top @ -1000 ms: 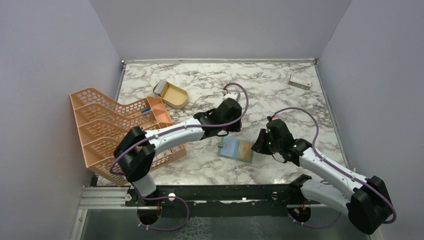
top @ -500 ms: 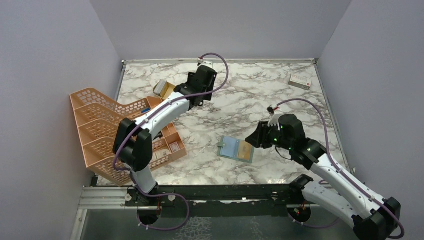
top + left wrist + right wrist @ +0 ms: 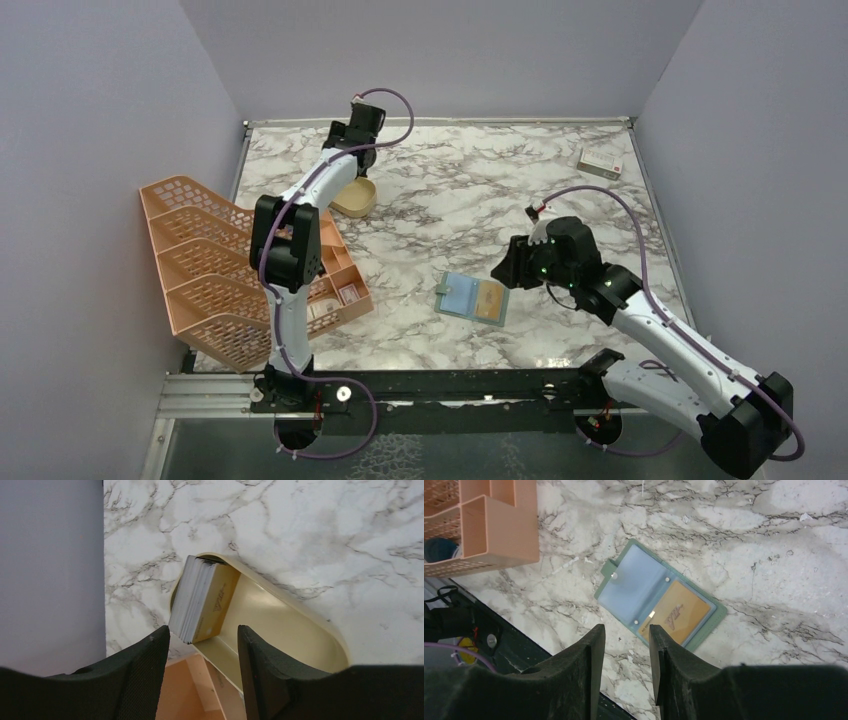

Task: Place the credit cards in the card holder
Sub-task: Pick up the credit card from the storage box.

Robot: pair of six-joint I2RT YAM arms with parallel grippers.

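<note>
The card holder (image 3: 473, 298) lies open on the marble near the front, pale blue left face, one tan-orange credit card (image 3: 675, 613) in its right face; it also shows in the right wrist view (image 3: 634, 582). A stack of credit cards (image 3: 201, 599) stands on edge at the end of a gold oval tin (image 3: 280, 625). My left gripper (image 3: 202, 645) is open and empty, just above the stack's near end. My right gripper (image 3: 625, 640) is open and empty, above the marble by the holder's far right corner.
An orange mesh file rack (image 3: 215, 260) stands at the left, its corner beside the tin (image 3: 200, 680). A white box with a red mark (image 3: 600, 161) lies at the far right. The gold tin (image 3: 356, 198) sits beside the rack.
My left arm swung from the table's middle to the far left, over the gold tin. My right gripper rose and drew back a little beside the open card holder.
</note>
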